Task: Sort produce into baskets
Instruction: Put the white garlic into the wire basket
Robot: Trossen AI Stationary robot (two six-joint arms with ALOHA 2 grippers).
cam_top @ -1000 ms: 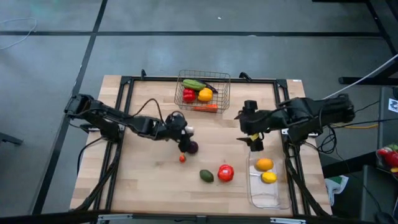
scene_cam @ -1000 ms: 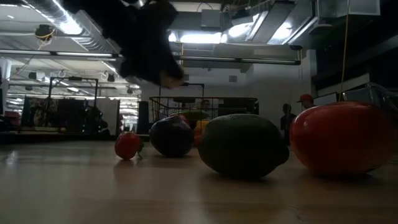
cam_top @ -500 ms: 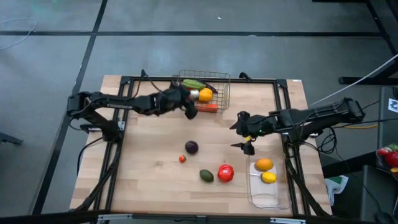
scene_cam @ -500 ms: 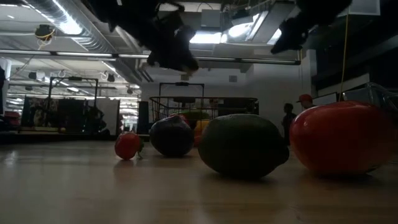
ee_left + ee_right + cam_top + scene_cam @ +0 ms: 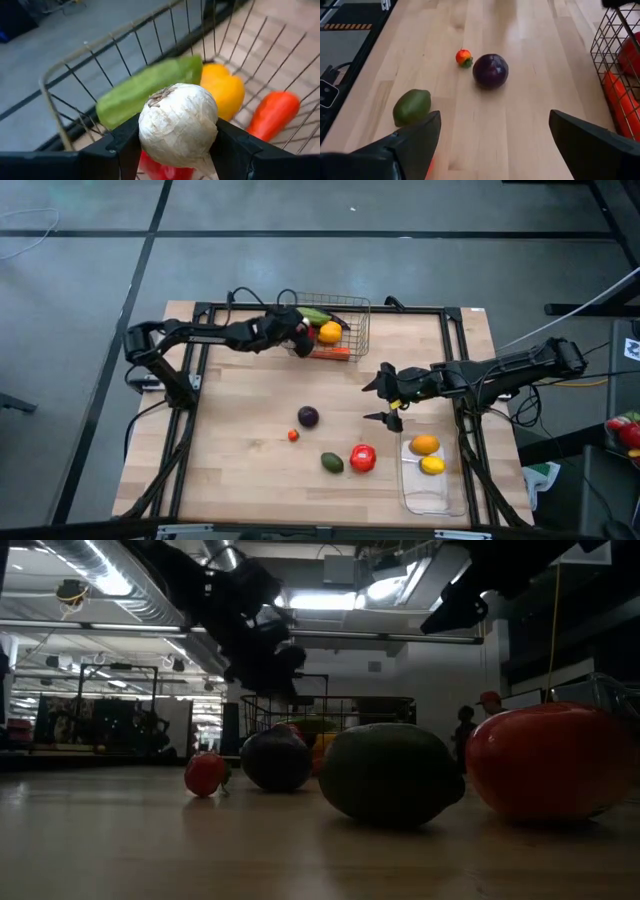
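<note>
While the left gripper [image 5: 177, 150], clamped on the garlic [image 5: 178, 125], hangs over the wire basket [image 5: 357, 320], release is probably next. Right gripper [image 5: 386, 397], fingers apart, waits above the table [image 5: 240, 450].

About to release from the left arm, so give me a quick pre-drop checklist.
1. Left end effector shut on garlic: ok.
2. Garlic over wire basket: ok, its rim and contents show right beyond it.
3. Free room in basket: cannot tell; long green vegetable, yellow pepper and carrot are inside.
4. Right end effector away from basket: ok, open over the bare table.
5. Loose purple onion away from the drop: ok.
</note>
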